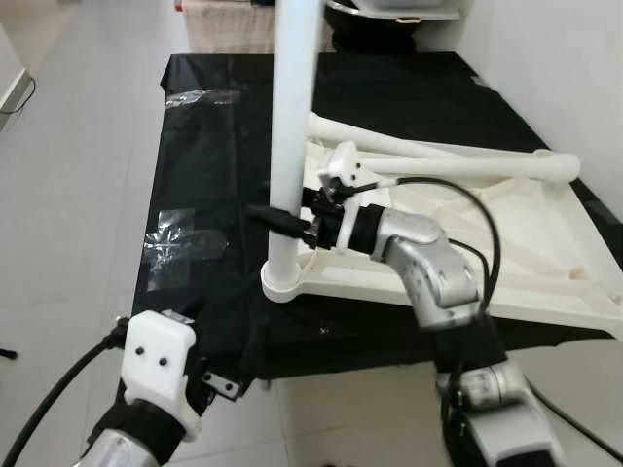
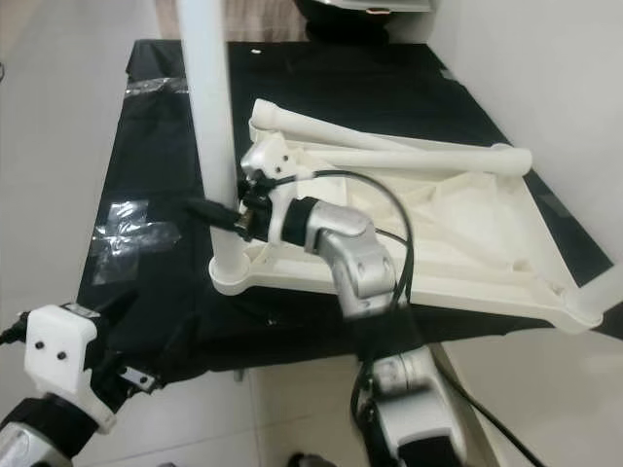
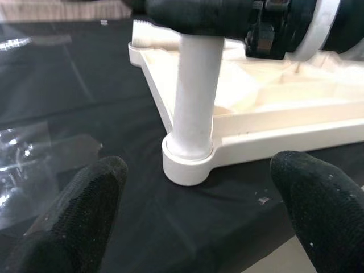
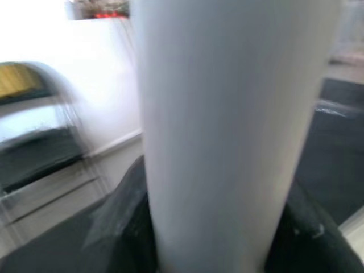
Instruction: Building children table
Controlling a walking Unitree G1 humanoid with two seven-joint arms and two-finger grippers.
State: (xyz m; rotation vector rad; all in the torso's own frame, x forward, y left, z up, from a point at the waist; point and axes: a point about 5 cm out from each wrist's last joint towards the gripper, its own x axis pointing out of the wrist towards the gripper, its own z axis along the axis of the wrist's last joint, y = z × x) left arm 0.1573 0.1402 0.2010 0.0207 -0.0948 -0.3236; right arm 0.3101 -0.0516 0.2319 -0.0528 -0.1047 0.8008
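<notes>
Our right hand (image 1: 284, 220) is pinching the upright white plastic table leg (image 1: 292, 126), standing in a corner socket of the upside-down cream tabletop (image 1: 545, 253) on the black-covered surface (image 1: 195, 146). Our left hand (image 3: 199, 227) is hovering spread nearby.

floor (image 1: 78, 146): pale tiles | wall (image 1: 565, 68): white | black sheet (image 1: 214, 175): taped down

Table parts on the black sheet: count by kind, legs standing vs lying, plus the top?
Legs standing in a corner socket: 2, one held by the right gripper
Legs lying on the tabletop: 2
Upside-down tabletops: 1
Total: 5 white parts
</notes>
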